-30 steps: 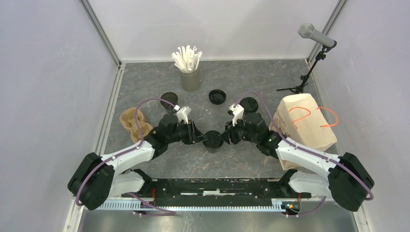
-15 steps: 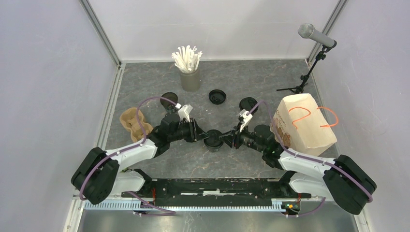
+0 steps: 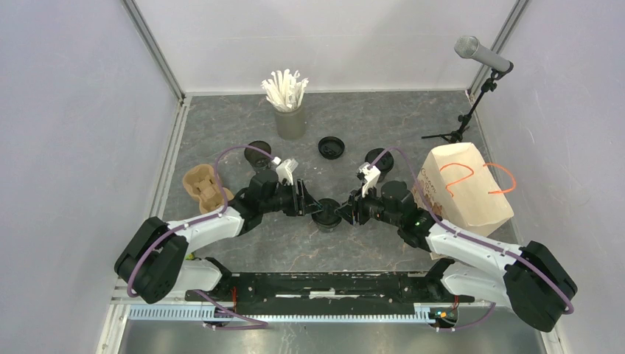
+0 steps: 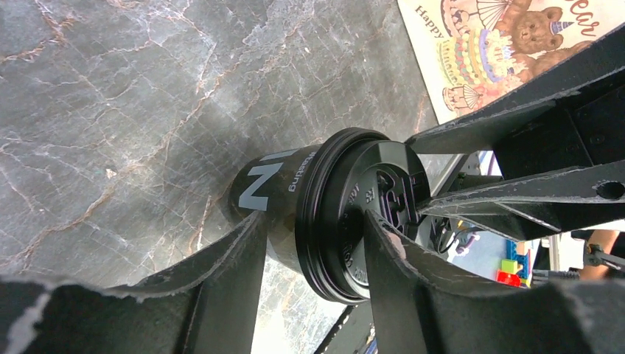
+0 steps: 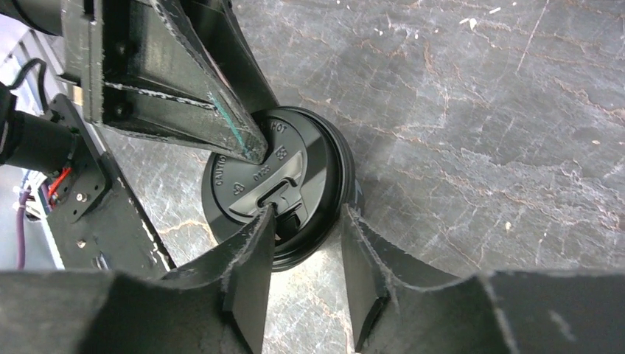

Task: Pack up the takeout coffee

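Fingers of the left gripper (image 4: 313, 221) flank the lidded black cup (image 4: 276, 192), clamped or slack cannot be told; fingers of the right gripper (image 5: 307, 214) bracket the lid (image 5: 295, 162) rim, grip equally unclear; the cup stands on the table (image 4: 110, 110) between both; uneven pulling could pop the lid or tip it.

Here's the booth: a grey marbled tabletop (image 3: 383, 122) spreads wall to wall, veined with pale cracks and catching a soft sheen under even, diffuse light. The back wall (image 3: 332, 44) is plain white. The left wall (image 3: 74, 133) and right wall (image 3: 575, 118) read pale lilac. The left corner post (image 3: 154, 50) and right corner post (image 3: 508, 29), both metal, angle up at the back. Back right, a grey microphone (image 3: 483, 54) leans in on a black tripod stand (image 3: 451, 134). A slotted white rail (image 3: 295, 313) lines the near edge.
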